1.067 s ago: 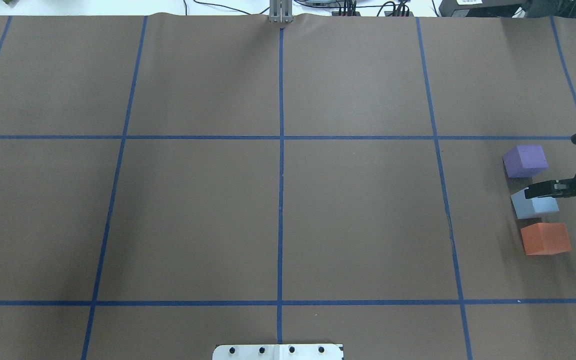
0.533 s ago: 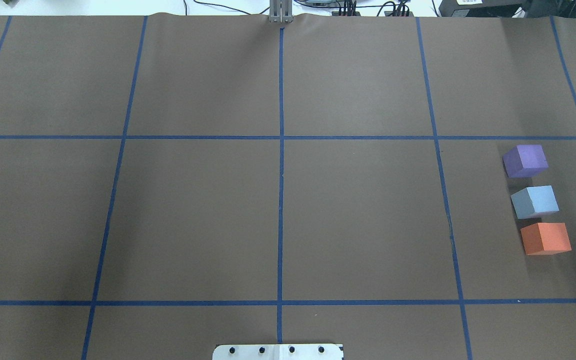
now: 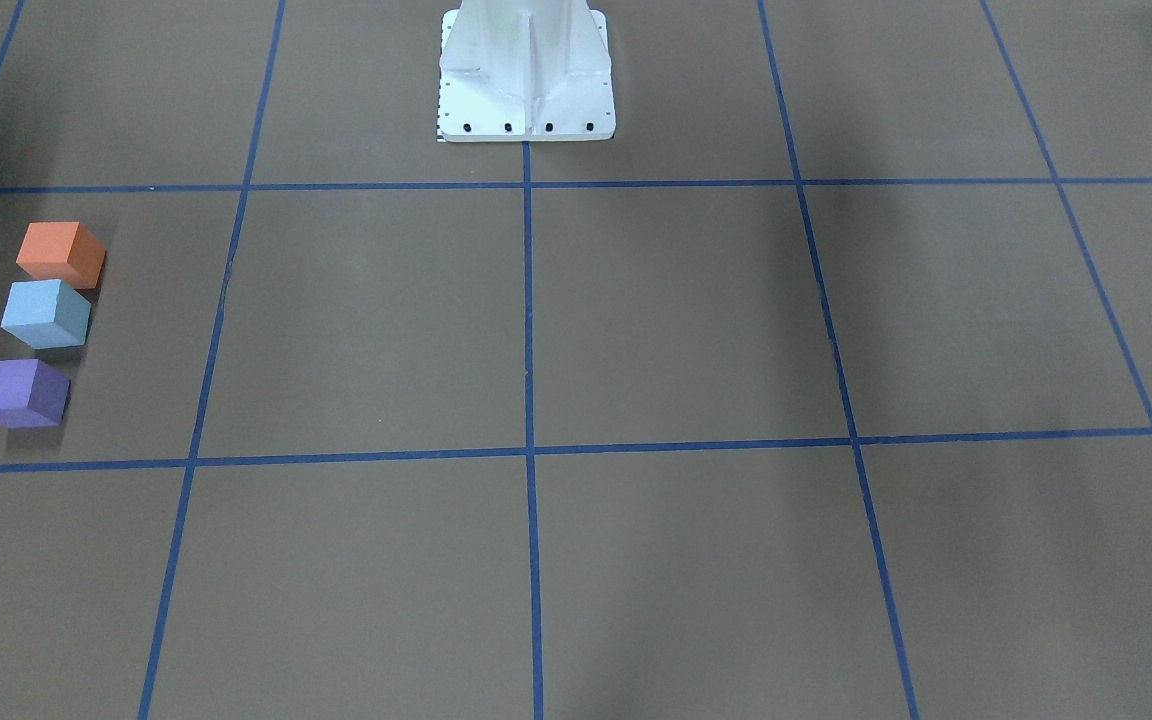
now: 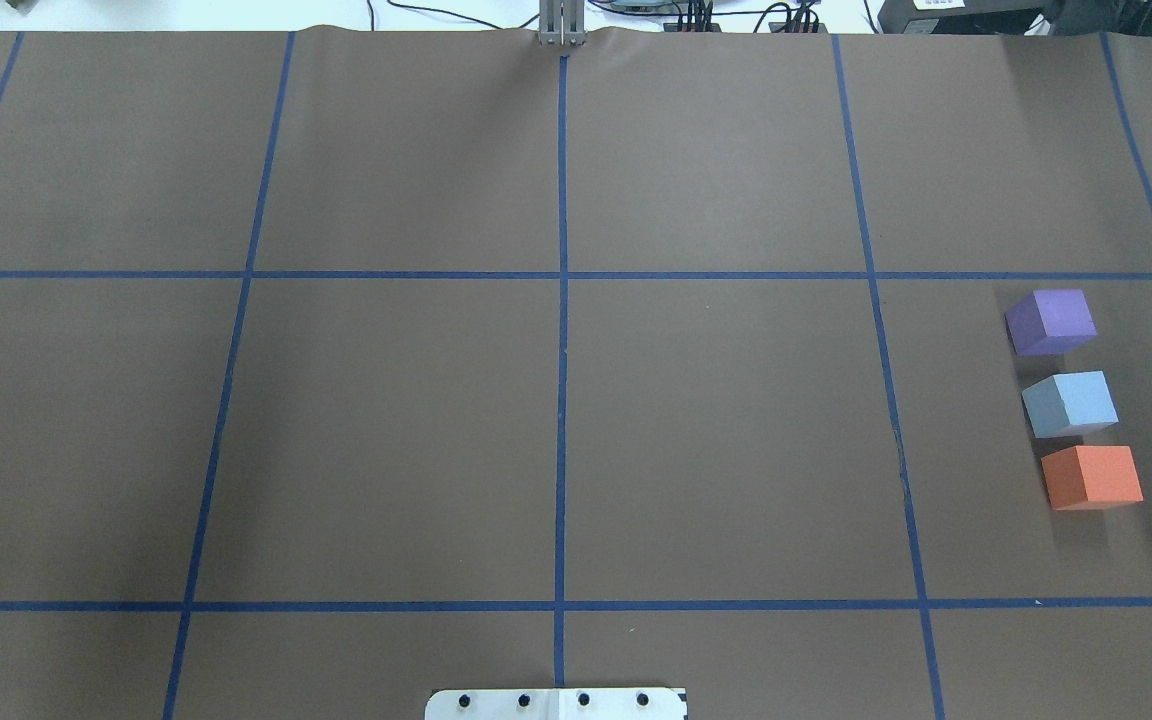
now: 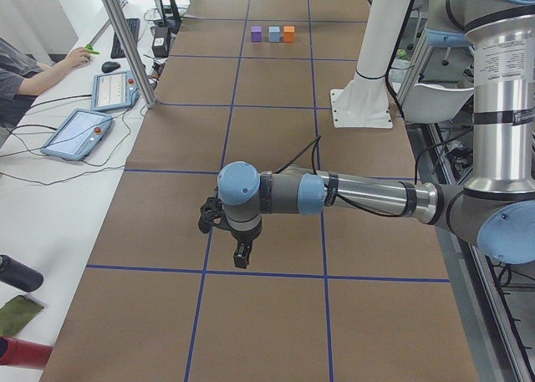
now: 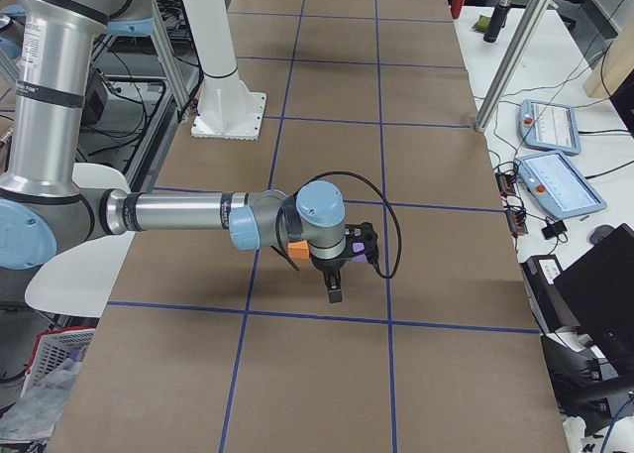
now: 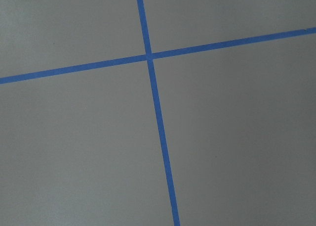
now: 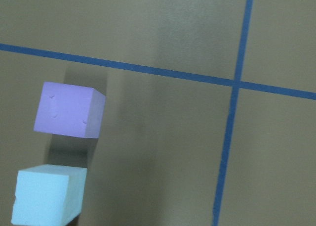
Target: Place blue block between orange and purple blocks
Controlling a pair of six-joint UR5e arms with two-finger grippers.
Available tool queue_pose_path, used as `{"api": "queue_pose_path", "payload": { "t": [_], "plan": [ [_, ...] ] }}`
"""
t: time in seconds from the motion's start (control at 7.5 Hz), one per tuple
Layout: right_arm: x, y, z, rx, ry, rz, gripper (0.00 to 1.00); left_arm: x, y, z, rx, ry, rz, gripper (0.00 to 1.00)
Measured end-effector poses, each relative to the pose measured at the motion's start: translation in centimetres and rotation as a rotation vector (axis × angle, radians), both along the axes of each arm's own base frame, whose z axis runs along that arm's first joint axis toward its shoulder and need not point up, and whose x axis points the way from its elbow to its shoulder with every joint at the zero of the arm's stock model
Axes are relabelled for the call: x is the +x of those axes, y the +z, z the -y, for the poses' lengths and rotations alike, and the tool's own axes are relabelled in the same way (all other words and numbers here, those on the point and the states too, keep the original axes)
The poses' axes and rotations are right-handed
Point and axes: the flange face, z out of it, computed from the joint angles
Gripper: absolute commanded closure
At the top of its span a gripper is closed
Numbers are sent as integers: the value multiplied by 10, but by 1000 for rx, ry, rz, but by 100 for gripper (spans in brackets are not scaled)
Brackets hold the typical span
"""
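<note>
The light blue block [image 4: 1071, 402] rests on the brown table between the purple block [image 4: 1051, 320] and the orange block [image 4: 1093, 476], in one row at the far right, with small gaps. The front-facing view shows the same row: orange [image 3: 59, 253], blue [image 3: 44, 312], purple [image 3: 19, 392]. The right wrist view shows purple [image 8: 69, 110] and blue [image 8: 47, 194] below, no fingers. My right gripper [image 6: 335, 292] hangs above the blocks; I cannot tell if it is open. My left gripper [image 5: 242, 257] hangs over bare table far from them; I cannot tell its state.
The white robot base [image 3: 526, 75] stands at the table's middle edge. Blue tape lines [image 4: 563, 330] divide the brown surface into squares. An operator [image 5: 25, 81], tablets [image 5: 79, 133] and a metal post [image 5: 125, 43] are along the far side.
My right gripper, which was at the blue block, has drawn back to the right and left the overhead view. The blue block stays between purple and orange, unmoved.
</note>
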Motion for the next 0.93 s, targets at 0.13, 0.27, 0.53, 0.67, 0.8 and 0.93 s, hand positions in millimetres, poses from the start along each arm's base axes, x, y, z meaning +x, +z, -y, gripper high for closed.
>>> {"api": "queue_pose_path", "payload": {
  "t": [0.13, 0.27, 0.53, 0.67, 0.8, 0.93],
  "plan": [
    [4, 3, -4, -11, -1, -11, 0, 0, 3, -1, -4, 1, 1, 0],
    [6, 4, -5, -18, 2, -15, 0, 0, 6, -2, -11, 2, 1, 0],
    [6, 6, -5, -24, 4, -14, 0, 0, 6, 0, -11, 1, 0, 0],
    [6, 7, -5, -24, 4, -13, 0, -1, 3, 2, -2, 1, 2, 0],
    [6, 7, -5, -24, 3, -10, 0, -2, -1, 4, 6, 1, 5, 0],
    [6, 7, -5, -24, 3, -9, 0, -2, -2, 5, 9, 0, 7, 0]
  ]
}}
